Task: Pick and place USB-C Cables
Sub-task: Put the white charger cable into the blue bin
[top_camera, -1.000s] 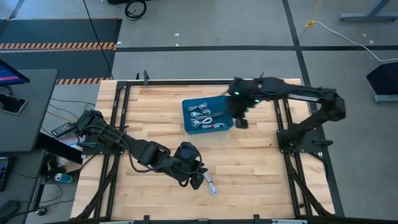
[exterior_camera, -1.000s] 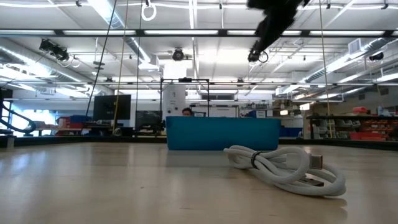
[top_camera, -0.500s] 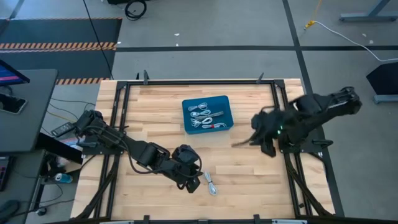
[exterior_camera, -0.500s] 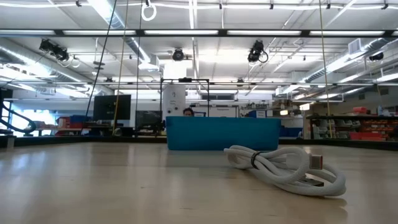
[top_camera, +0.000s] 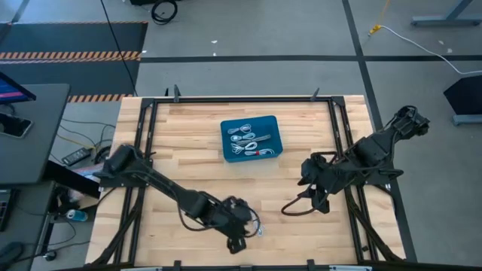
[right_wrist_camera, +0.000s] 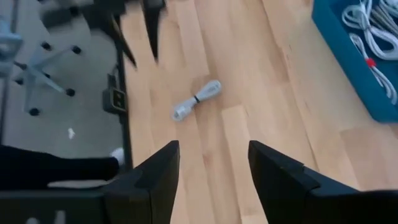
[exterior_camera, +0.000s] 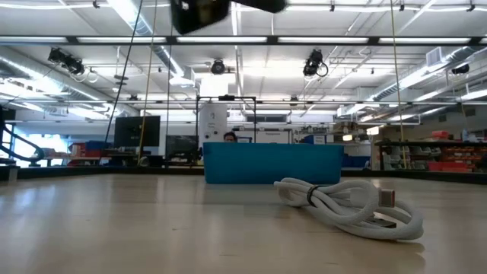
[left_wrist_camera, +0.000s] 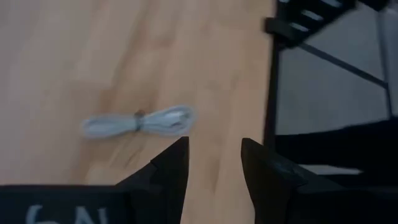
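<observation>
High view shows a blue bin (top_camera: 251, 138) on the wooden counter (top_camera: 196, 132), toward its far middle, and this bin serves as the landmark. Inside it lie several coiled USB-C cables (top_camera: 247, 140), silvery-white, one with a red band. One more loose cable bundle (top_camera: 254, 226) lies on the bare counter well in front of the bin, near the front edge, partly under the left arm.

Left hand (top_camera: 238, 239) hangs over the counter just beside that loose cable, well in front of the bin. In the left wrist view its two dark fingers (left_wrist_camera: 169, 167) stand apart with nothing between them, and the loose cable (left_wrist_camera: 139, 121) lies flat on the wood ahead of them, tied at its middle by a dark band.

Right hand (top_camera: 319, 197) sits well to the right of the bin, near the counter's right rail. In the right wrist view its fingers (right_wrist_camera: 158, 171) are spread wide and empty, with the loose cable (right_wrist_camera: 196, 99) far ahead and the bin's corner (right_wrist_camera: 345, 59) off to one side.

From the low view the loose cable (exterior_camera: 350, 205) rests in front of the bin (exterior_camera: 272, 164).
</observation>
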Motion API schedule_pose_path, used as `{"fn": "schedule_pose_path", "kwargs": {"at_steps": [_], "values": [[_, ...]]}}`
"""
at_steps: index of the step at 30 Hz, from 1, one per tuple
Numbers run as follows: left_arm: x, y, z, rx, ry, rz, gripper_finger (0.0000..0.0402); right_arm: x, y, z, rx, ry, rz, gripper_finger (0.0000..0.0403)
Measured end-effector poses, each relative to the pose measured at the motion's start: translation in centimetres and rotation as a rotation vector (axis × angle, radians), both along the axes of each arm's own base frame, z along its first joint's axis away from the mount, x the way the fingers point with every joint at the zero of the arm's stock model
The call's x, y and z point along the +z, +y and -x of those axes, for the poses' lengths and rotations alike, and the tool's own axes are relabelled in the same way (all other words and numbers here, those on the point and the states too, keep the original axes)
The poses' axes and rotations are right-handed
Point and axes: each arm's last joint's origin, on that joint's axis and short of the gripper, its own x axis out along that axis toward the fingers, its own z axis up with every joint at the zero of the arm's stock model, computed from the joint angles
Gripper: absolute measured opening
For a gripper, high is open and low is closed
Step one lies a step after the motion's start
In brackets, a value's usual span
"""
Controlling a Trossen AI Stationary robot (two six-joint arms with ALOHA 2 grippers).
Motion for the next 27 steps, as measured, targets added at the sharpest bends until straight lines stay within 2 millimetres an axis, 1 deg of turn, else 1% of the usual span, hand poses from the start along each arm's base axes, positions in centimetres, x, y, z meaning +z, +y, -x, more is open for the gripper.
{"fn": "schedule_pose_path", "kwargs": {"at_steps": [4, 8, 11, 15, 18, 20, 23, 27], "values": [[-2.3, -0.5, -1.3, -0.114, -0.019, -0.089, 0.0173, 0.6, 0.1, -0.2, 0.009, -0.062, -0.032, 0.0201], [-4.8, -0.6, -1.6, -0.269, 0.021, -0.259, 0.0188, 0.8, 0.3, -0.4, 0.033, -0.094, -0.049, 0.02], [-6.0, -0.5, -1.8, -0.367, 0.022, -0.411, 0.0189, 0.9, 0.3, -0.3, 0.04, -0.094, -0.058, 0.02], [-6.2, -0.1, -2.0, -0.401, -0.009, -0.644, 0.0186, 0.9, 0.3, -0.3, 0.046, -0.091, -0.064, 0.0199], [-6.1, 0.6, -2.4, -0.437, -0.013, -0.761, 0.0186, 0.9, 0.3, -0.4, 0.046, -0.095, -0.067, 0.0199], [-6.1, 1.1, -2.7, -0.469, -0.009, -0.769, 0.0186, 1.0, 0.4, -0.4, 0.043, -0.097, -0.072, 0.0199], [-6.4, 1.7, -3.0, -0.522, -0.002, -0.731, 0.0186, 1.0, 0.4, -0.4, 0.041, -0.106, -0.079, 0.0199], [-6.7, 2.0, -3.4, -0.589, -0.006, -0.737, 0.0186, 1.2, 0.5, -0.6, 0.042, -0.128, -0.092, 0.0199]]}}
